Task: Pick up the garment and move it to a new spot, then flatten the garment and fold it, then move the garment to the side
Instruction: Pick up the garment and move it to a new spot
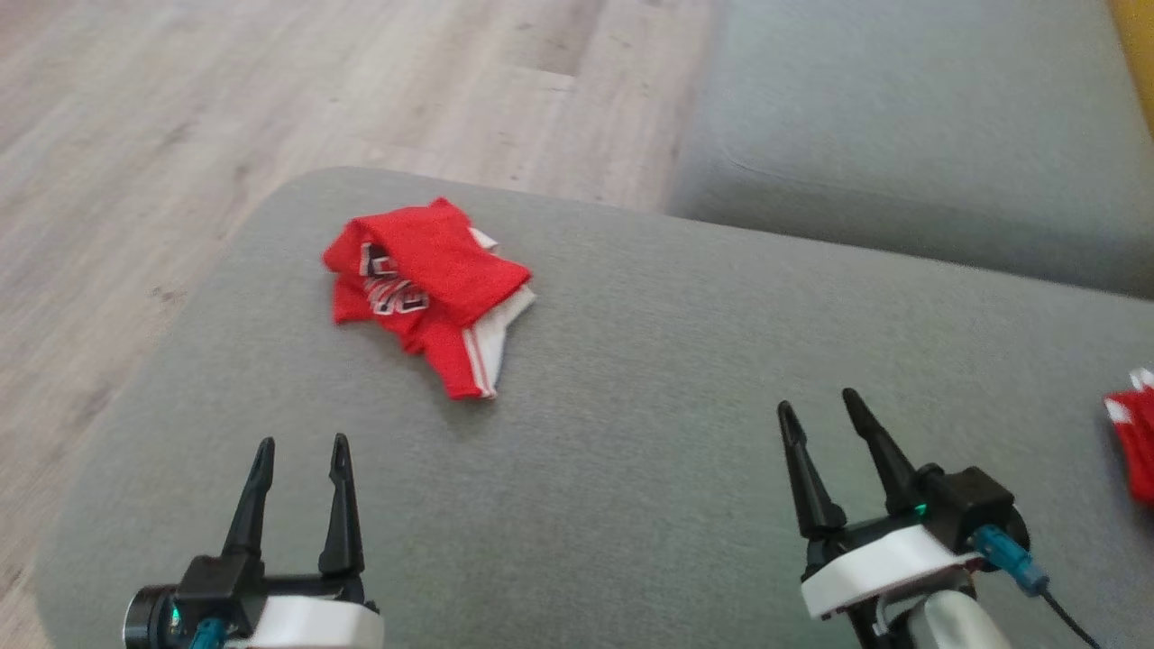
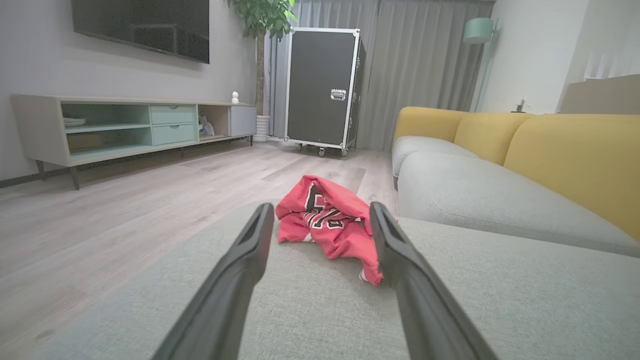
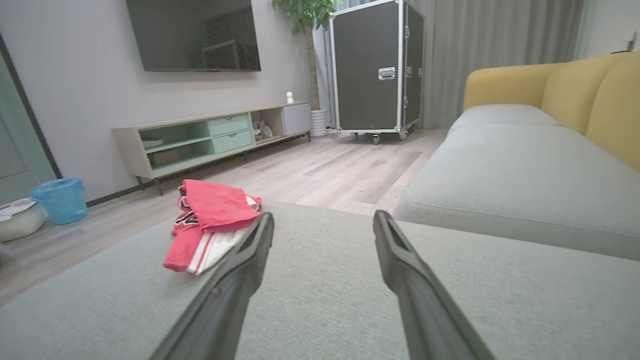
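Left gripper [image 1: 302, 442] spread wide, empty, low over grey cushion [image 1: 631, 487]. Right gripper [image 1: 819, 403] spread wide too, empty, well apart from left one. Red garment [image 1: 424, 288] bunched up on same cushion, ahead of left gripper and slightly toward right one, touched by neither. Another red cloth [image 1: 1134, 433] out past right gripper, at frame edge. Wood floor [image 1: 180, 135] beyond garment.

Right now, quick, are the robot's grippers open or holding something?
Left gripper: open, holding nothing, short of the red jersey.
Right gripper: open, holding nothing.
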### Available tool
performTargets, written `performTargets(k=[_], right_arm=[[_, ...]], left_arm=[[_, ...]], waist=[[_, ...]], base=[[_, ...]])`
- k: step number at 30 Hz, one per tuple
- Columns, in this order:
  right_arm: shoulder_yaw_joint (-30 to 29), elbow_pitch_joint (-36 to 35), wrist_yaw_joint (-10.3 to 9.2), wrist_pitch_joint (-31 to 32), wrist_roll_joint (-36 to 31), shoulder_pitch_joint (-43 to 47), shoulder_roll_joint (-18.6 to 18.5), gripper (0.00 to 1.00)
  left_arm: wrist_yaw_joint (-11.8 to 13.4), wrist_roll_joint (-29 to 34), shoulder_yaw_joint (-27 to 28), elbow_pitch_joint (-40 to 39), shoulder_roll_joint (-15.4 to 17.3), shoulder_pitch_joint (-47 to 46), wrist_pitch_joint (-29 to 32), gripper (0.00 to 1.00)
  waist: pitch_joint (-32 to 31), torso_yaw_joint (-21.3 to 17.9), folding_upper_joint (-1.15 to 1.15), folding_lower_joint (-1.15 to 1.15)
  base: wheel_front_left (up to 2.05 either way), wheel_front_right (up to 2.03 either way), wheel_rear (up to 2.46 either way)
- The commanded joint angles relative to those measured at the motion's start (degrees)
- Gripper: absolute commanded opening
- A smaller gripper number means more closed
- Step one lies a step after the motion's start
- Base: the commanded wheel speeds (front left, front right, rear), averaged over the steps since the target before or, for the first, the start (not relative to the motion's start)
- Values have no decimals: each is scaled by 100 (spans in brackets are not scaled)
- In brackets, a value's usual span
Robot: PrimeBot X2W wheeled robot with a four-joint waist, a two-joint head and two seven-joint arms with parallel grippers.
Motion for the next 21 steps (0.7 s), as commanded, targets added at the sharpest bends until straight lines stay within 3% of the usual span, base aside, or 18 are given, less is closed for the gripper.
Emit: performTargets(k=[1,14,21], right_arm=[[173,-154,20,-63,52,-111,-12,100],[281,-161,20,-63,84,-104,-12,100],[120,-237,20,-63,-117,-259,-12,100]], left_arm=[[-22,64,209,-179,19,-189,-55,100],[-161,202,376,-212,39,-240,-55,100],[-413,383,81,372,519,-1181,-54,100]], waist=[[-99,204,0,0],[-25,223,0,0],[490,-13,0,0]], base=[[0,0,0],[0,0,0],[0,0,0]])
